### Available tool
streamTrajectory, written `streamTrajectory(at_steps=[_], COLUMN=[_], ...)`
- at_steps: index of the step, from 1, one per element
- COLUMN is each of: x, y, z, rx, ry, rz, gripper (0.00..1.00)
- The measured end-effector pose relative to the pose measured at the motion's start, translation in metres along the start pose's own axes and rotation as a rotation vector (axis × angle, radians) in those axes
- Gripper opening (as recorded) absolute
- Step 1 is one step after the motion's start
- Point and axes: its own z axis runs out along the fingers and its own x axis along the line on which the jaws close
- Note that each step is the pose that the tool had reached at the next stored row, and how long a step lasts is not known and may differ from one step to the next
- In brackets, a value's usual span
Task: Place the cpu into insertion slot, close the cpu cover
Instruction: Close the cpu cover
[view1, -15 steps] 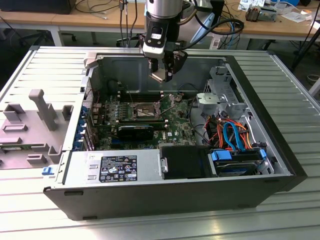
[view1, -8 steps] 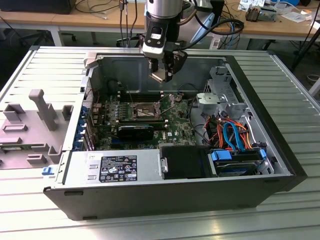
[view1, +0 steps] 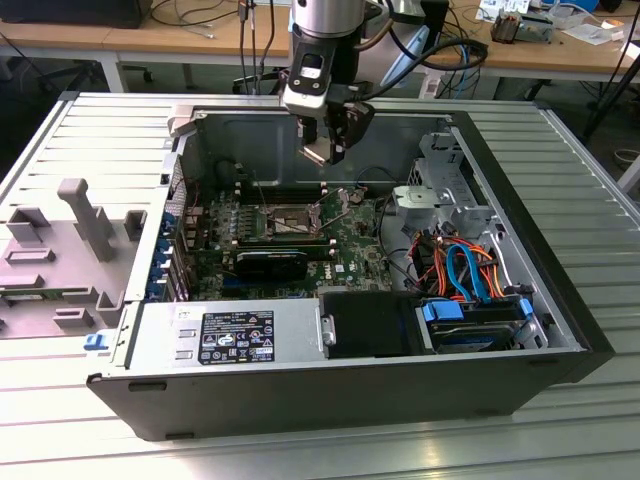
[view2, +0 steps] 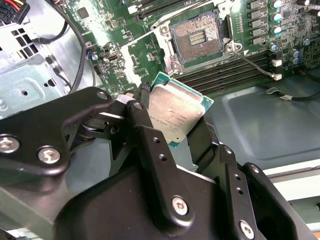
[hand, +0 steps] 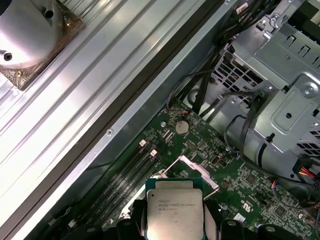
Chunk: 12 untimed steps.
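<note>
One chip (view2: 176, 112), one socket (view2: 196, 36), one cover (hand: 195, 167) and one gripper (view2: 172, 122) were there. The open computer case (view1: 300, 400) held a green board (view1: 355, 250) with the bare socket on it. The cover seemed lifted up. The gripper's two fingers (view2: 145, 137) squeezed the chip's edges, holding it above the board, apart from the socket.

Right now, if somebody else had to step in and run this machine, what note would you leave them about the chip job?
The gripper: jaws shut on the cpu, held in the air above the open computer case.
The insertion slot: bare, nothing seated in it.
The cpu cover: raised open beside the slot.
Done: the cpu is picked up.
Left: the cpu is not yet in the slot, and the cover is not yet closed.
</note>
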Motion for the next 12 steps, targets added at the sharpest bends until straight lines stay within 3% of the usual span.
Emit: streamTrajectory(at_steps=[12], x=[0.0000], y=[0.0000], z=[0.0002], rx=[-0.0003], ry=[-0.0010], rz=[0.012], gripper=[0.55])
